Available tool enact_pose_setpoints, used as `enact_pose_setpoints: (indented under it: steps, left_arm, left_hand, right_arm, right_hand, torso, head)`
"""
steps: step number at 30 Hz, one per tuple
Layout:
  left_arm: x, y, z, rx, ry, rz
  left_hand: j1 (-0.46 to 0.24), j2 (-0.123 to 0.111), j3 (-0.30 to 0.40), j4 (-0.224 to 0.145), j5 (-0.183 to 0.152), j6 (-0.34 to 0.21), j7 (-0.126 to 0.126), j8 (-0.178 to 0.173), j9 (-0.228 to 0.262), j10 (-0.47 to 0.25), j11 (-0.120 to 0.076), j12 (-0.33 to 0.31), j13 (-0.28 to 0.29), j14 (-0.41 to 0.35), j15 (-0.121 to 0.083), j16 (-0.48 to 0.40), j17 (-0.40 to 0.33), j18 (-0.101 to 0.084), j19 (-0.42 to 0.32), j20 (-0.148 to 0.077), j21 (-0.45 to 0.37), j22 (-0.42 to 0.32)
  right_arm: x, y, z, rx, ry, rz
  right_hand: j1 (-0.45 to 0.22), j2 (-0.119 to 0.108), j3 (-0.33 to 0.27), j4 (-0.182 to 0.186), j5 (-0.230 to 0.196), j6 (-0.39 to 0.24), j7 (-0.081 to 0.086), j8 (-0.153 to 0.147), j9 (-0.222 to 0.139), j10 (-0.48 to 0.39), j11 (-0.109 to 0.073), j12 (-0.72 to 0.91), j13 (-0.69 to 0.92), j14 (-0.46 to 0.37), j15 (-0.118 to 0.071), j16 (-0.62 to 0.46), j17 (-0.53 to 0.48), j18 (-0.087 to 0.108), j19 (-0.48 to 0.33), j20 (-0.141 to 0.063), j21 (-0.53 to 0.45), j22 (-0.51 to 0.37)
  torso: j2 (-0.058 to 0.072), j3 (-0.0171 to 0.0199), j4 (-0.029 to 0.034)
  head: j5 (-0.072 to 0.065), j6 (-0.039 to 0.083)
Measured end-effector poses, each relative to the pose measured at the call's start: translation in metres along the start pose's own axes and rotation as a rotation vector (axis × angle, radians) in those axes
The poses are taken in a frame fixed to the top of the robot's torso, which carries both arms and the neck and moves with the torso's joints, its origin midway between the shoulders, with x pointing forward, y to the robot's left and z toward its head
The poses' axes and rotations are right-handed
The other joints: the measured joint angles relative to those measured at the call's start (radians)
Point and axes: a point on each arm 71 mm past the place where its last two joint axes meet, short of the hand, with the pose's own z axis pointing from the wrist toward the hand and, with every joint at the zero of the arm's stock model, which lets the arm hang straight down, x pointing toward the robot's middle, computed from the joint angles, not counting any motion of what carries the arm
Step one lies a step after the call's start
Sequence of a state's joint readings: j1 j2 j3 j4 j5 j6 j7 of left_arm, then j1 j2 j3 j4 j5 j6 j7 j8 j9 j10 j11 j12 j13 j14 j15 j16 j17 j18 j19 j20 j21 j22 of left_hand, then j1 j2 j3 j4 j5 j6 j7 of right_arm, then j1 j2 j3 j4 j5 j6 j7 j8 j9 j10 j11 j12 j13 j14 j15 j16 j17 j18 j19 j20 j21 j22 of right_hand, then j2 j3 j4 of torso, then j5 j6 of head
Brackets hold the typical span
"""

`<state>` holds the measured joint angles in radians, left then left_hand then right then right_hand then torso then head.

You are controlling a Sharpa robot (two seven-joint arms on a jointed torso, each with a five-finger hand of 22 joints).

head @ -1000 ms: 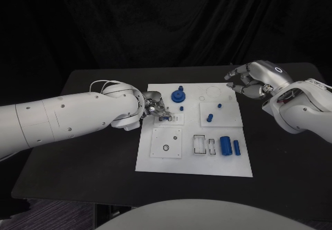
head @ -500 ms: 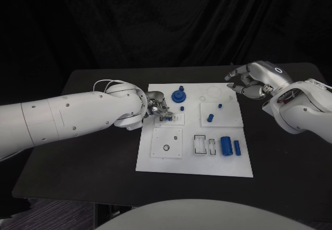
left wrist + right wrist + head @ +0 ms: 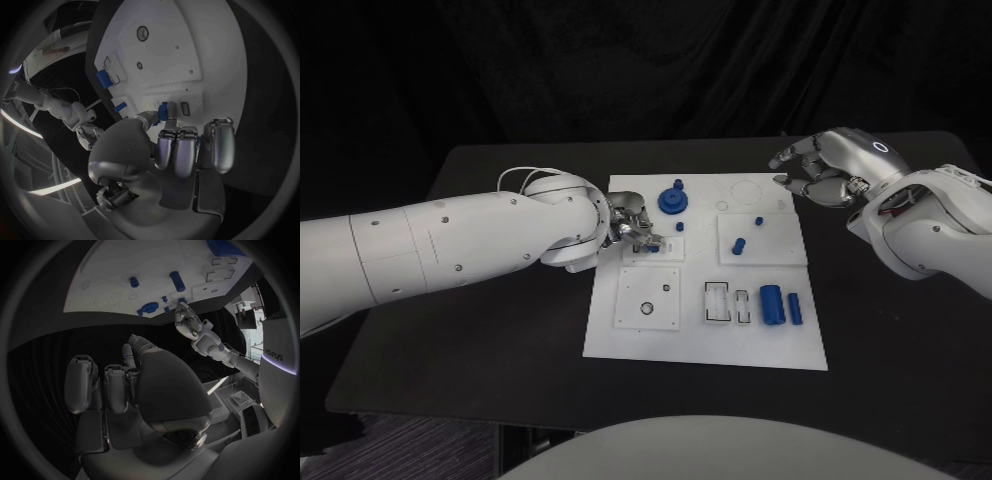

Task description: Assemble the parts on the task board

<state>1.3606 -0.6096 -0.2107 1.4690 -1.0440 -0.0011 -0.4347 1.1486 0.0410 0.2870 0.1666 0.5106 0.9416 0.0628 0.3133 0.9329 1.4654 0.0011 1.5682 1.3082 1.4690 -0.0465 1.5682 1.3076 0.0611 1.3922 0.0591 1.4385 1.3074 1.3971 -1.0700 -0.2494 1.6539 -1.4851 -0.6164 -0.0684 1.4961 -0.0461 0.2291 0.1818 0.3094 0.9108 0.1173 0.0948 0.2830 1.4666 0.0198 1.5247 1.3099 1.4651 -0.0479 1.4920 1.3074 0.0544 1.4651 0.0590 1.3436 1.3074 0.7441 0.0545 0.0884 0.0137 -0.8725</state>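
The left hand (image 3: 626,230) pinches a small blue peg (image 3: 163,110) between thumb and fingers (image 3: 177,150), low over the white board (image 3: 708,345) on the black worktop (image 3: 488,330), near the board's left edge. The peg looks light, stiff and smooth, likely slippery, so a grip across its middle seems safest. The right hand (image 3: 822,170) hovers beyond the board's far right corner, fingers curled, holding nothing.

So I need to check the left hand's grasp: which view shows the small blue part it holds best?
The left wrist view: the small blue part sits clear between the left hand's fingertips, just over the task board. The head view shows only a blue speck at that hand. In the right wrist view the left hand is too far off to show the part as more than a small blue speck.
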Motion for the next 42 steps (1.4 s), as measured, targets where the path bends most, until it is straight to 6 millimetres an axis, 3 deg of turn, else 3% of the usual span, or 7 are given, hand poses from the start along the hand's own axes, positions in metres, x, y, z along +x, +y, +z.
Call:
enact_pose_setpoints:
  steps: [8, 12, 23, 26, 31, 35, 42]
  left_arm:
    - [0.0012, 0.0005, 0.0005, -0.001, 0.004, 0.000]
    - [0.0017, 0.0007, 0.0006, -0.001, 0.005, 0.000]
    - [0.0017, 0.0040, 0.0002, -0.005, 0.005, -0.003]
    - [0.0015, 0.0048, 0.0001, -0.005, 0.005, -0.004]
    - [0.0013, 0.0061, 0.0000, -0.004, 0.003, -0.005]
    - [0.0010, 0.0069, 0.0000, 0.000, 0.000, -0.007]
    - [-0.0001, 0.0085, 0.0000, 0.005, -0.008, -0.012]
  left_hand:
    - [-0.058, 0.007, -0.014, 0.054, -0.200, 0.002, -0.002, -0.010, 0.014, 0.000, 0.000, 0.000, 0.000, 0.000, 0.000, 0.000, 0.000, 0.000, -0.004, 0.004, -0.008, 0.000]
    - [-0.086, 0.003, -0.042, 0.090, -0.257, 0.007, 0.000, -0.021, 0.014, 0.000, 0.000, 0.000, 0.000, 0.000, 0.000, 0.000, 0.000, 0.000, -0.004, 0.004, -0.010, 0.000]
    - [-0.172, 0.006, -0.142, 0.126, -0.309, 0.019, 0.004, -0.043, 0.020, 0.000, 0.000, 0.000, 0.000, 0.000, 0.000, 0.000, 0.000, 0.000, -0.004, 0.004, -0.016, 0.000]
    - [-0.200, 0.013, -0.173, 0.126, -0.316, 0.020, 0.005, -0.046, 0.023, 0.000, 0.000, 0.000, 0.000, 0.000, 0.000, 0.000, 0.000, 0.000, -0.004, 0.004, -0.016, 0.000]
    - [-0.273, 0.044, -0.245, 0.126, -0.369, 0.027, 0.005, -0.050, 0.033, 0.000, 0.000, 0.000, 0.000, 0.000, 0.000, 0.000, 0.000, 0.000, -0.004, 0.004, -0.019, 0.000]
    - [-0.339, 0.079, -0.313, 0.128, -0.405, 0.027, 0.005, -0.028, 0.092, 0.000, 0.000, 0.000, 0.000, 0.000, 0.000, 0.000, 0.000, 0.000, -0.004, 0.004, -0.019, 0.000]
    - [-0.326, 0.123, -0.389, 0.127, -0.383, 0.014, -0.008, 0.042, 0.226, 0.002, -0.002, 0.000, 0.000, 0.000, 0.000, 0.000, 0.000, 0.000, -0.004, 0.004, -0.021, 0.000]
  right_arm:
    - [0.0004, -0.0003, 0.0002, 0.004, 0.004, 0.000]
    - [0.0005, -0.0004, 0.0001, 0.005, 0.006, -0.001]
    - [0.0008, -0.0009, 0.0000, 0.008, 0.012, -0.001]
    - [0.0009, -0.0010, 0.0000, 0.009, 0.013, -0.002]
    - [0.0010, -0.0011, 0.0000, 0.010, 0.014, -0.002]
    - [0.0010, -0.0013, -0.0001, 0.011, 0.015, -0.002]
    - [0.0012, -0.0015, -0.0001, 0.013, 0.018, -0.002]
  right_hand:
    - [0.000, 0.000, 0.000, 0.000, 0.000, 0.004, 0.004, -0.004, 0.000, 0.000, 0.000, -0.006, 0.000, 0.000, 0.000, -0.005, 0.000, 0.000, 0.000, 0.000, -0.004, 0.000]
    - [0.000, 0.000, 0.000, 0.000, 0.000, 0.004, 0.004, -0.004, 0.000, 0.000, 0.000, -0.006, 0.000, 0.000, 0.000, -0.005, 0.000, 0.000, 0.000, 0.000, -0.004, 0.000]
    - [0.000, 0.000, 0.000, 0.000, 0.000, 0.004, 0.004, -0.004, 0.000, 0.000, 0.000, -0.006, 0.001, 0.000, 0.000, -0.005, 0.000, 0.000, 0.000, 0.000, -0.004, 0.000]
    - [0.000, 0.000, 0.000, 0.000, 0.000, 0.004, 0.004, -0.004, 0.000, 0.000, 0.000, -0.006, 0.001, 0.000, 0.000, -0.005, 0.000, 0.000, 0.000, 0.000, -0.004, 0.000]
    - [0.000, 0.000, 0.000, 0.000, 0.000, 0.004, 0.004, -0.004, 0.000, 0.000, 0.000, -0.006, 0.000, 0.000, 0.000, -0.005, 0.000, 0.000, 0.000, 0.000, -0.004, 0.000]
    - [0.000, 0.000, 0.000, 0.000, 0.000, 0.004, 0.004, -0.004, 0.000, 0.000, 0.000, -0.006, 0.000, 0.000, 0.000, -0.005, 0.000, 0.000, 0.000, 0.000, -0.004, 0.000]
    - [0.000, 0.000, 0.000, 0.000, 0.004, 0.004, 0.004, -0.004, -0.001, 0.000, 0.000, -0.006, 0.000, 0.000, 0.000, -0.009, 0.000, 0.000, 0.000, 0.000, -0.004, 0.000]
  torso:
    - [0.001, 0.0000, 0.0000]
    - [0.001, 0.0000, -0.0004]
    - [0.001, 0.0000, -0.0006]
    - [0.001, 0.0000, -0.0009]
    - [0.000, 0.0001, -0.0010]
    - [0.000, 0.0002, -0.0010]
    - [0.000, 0.0004, -0.0012]
  head:
    - [0.002, 0.000]
    - [0.002, 0.000]
    - [0.002, 0.000]
    - [0.003, 0.000]
    - [0.003, 0.000]
    - [0.004, 0.000]
    - [0.004, 0.000]
